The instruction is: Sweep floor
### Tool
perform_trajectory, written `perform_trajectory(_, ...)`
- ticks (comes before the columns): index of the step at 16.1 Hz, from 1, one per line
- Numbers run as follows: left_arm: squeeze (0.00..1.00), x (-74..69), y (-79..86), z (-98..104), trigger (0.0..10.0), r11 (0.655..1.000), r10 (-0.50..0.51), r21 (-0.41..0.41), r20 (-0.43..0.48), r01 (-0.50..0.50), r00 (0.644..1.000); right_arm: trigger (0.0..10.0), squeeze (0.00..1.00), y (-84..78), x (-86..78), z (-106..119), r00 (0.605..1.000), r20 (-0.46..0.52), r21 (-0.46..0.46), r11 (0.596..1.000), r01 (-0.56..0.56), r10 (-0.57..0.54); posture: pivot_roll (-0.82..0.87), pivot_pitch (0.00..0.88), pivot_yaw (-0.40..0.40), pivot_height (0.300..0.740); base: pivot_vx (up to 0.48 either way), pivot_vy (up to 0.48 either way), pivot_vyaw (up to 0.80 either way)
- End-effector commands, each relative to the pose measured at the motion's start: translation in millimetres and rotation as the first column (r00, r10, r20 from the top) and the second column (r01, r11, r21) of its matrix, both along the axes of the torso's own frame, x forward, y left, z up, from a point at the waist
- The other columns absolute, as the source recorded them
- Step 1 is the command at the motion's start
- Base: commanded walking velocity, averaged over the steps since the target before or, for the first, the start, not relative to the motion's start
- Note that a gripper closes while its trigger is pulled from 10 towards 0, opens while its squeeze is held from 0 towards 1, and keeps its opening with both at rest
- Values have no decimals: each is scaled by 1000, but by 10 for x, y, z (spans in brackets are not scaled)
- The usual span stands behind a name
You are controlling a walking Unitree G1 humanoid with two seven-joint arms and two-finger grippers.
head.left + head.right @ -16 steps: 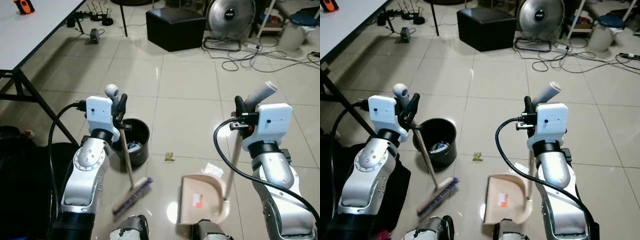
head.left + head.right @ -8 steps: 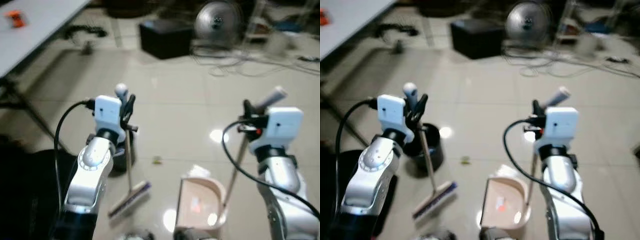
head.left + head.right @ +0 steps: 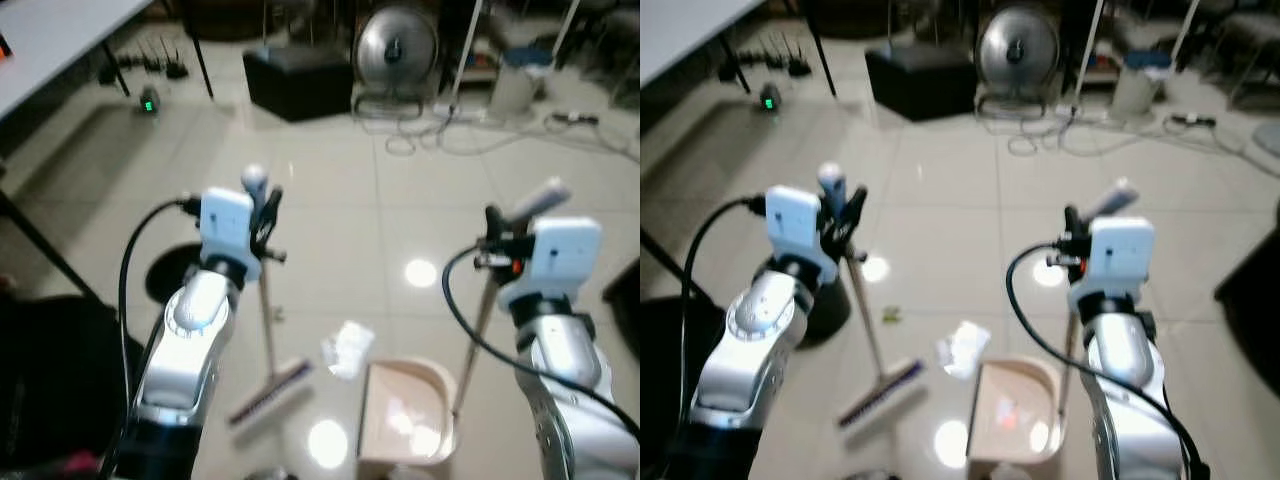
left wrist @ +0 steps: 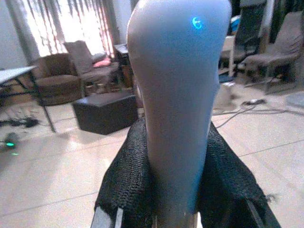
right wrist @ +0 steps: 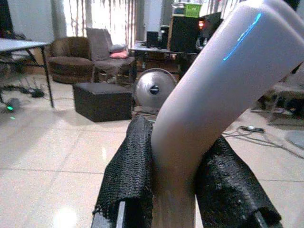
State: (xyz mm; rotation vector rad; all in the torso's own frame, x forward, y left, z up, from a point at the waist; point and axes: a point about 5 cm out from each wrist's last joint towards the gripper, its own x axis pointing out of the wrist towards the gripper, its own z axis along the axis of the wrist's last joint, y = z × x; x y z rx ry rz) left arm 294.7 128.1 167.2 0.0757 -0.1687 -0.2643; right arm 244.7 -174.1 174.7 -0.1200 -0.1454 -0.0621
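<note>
My left gripper (image 3: 262, 215) is shut on the upright broom handle (image 4: 175, 104), its black fingers (image 4: 127, 185) pressing the grey grip from both sides. The broom head (image 3: 270, 390) hangs just above the tiles below it. My right gripper (image 3: 497, 235) is shut on the dustpan handle (image 5: 204, 109), just under its angled grey grip. The beige dustpan (image 3: 405, 420) hangs just above the floor between my arms. A crumpled white paper (image 3: 347, 347) lies just beyond the pan's left corner. A small scrap (image 3: 890, 314) lies near the black bin (image 3: 170, 275).
A black ottoman (image 3: 297, 80), a floor fan (image 3: 397, 42), a white bucket (image 3: 515, 85) and loose cables (image 3: 440, 130) stand at the back. A table leg (image 3: 40, 250) and a dark bulk (image 3: 50, 380) are at my left. A dark object (image 3: 625, 300) touches the right edge.
The whole view has shifted as I moved: the bin has slid left, and the white paper now sits left of the dustpan. Both grippers keep their hold.
</note>
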Motion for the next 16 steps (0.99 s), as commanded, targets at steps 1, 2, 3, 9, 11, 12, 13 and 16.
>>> perform_trajectory(1,0,4,37,32,10000,1000,-2,24,10,2,1000,10000,0,36,-11,43,1000,18,4,1000,-18,18,-107,78,61,740,0,472,0)
perform_trajectory(2,0,11,26,36,10000,1000,1,24,8,-1,1000,10000,0,36,-12,39,1000,15,6,1000,-15,15,-107,78,61,740,0,472,0)
perform_trajectory(3,0,19,24,29,10000,1000,8,22,-2,-8,1000,10000,0,33,-11,34,1000,12,8,1000,-12,12,-107,79,61,740,0,458,0)
perform_trajectory(9,0,33,36,134,10000,1000,3,14,68,-4,998,10000,0,9,2,-4,1000,-6,45,999,5,-4,-105,82,57,740,0,0,-178)
perform_trajectory(11,0,47,58,156,10000,999,30,12,81,-31,996,10000,0,13,14,0,1000,-6,32,999,-7,8,-105,81,54,740,315,0,-400)
perform_trajectory(12,0,51,68,160,10000,999,40,12,85,-41,996,10000,0,16,21,6,1000,-3,24,1000,-15,15,-105,81,53,740,345,0,0)
perform_trajectory(13,0,57,99,155,10000,998,64,14,87,-66,994,10000,0,23,36,25,1000,7,23,999,-22,22,-102,80,50,740,390,0,0)
perform_trajectory(16,0,58,138,150,10000,995,98,14,94,-100,991,10000,0,45,45,41,999,15,7,999,-44,44,-102,76,47,740,398,0,0)
